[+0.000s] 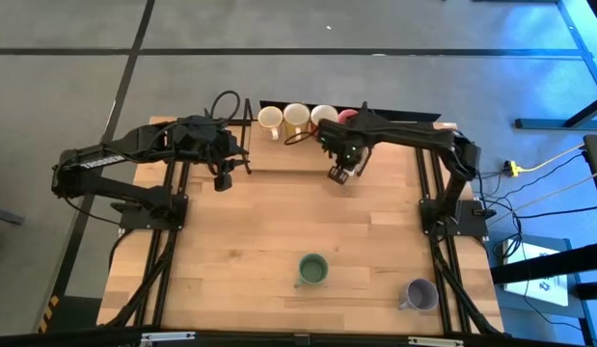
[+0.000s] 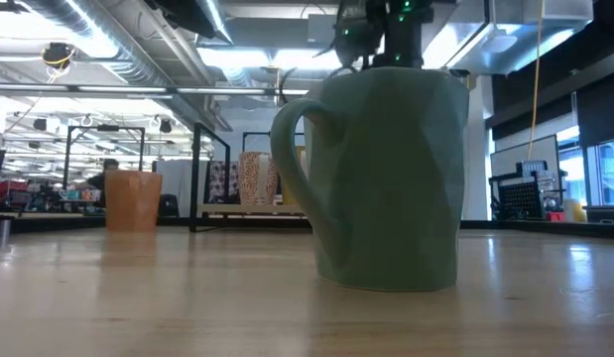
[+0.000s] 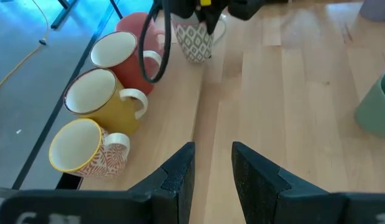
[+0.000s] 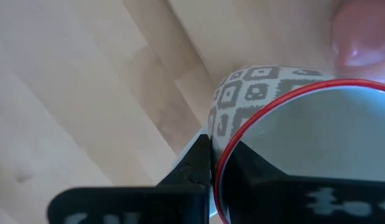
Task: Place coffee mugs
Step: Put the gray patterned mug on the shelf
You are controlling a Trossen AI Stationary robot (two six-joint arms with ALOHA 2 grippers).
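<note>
Nearest the front edge of the tabletop [image 1: 230,289], the green mug [image 1: 312,270] and the lavender mug [image 1: 420,294] stand upright and well apart from each other, likely already set out where mugs are meant to go, since both sit alone in open space far from the arms. Mid-tabletop is bare wood. Further back, the right pincer [image 1: 340,173] pinches the rim of a patterned mug [image 4: 254,93]: in the right wrist view one finger sits outside the wall and the other inside the red-edged rim, a grip that suits lifting a mug by its wall without touching the handle. Whether that mug rests on the wood or is lifted cannot be told. The left pincer [image 3: 212,168] hovers to the left of the stock, fingers spread and holding nothing, apparently waiting its turn; the nearest mugs lie ahead of it and to one side, not between its fingers. At the far edge, a row of mugs waits close together: an orange-patterned mug [image 3: 86,149], a yellow mug [image 3: 102,102] and a red mug [image 3: 127,56], handles all turned the same way, probably lined up so each can be taken in order.
</note>
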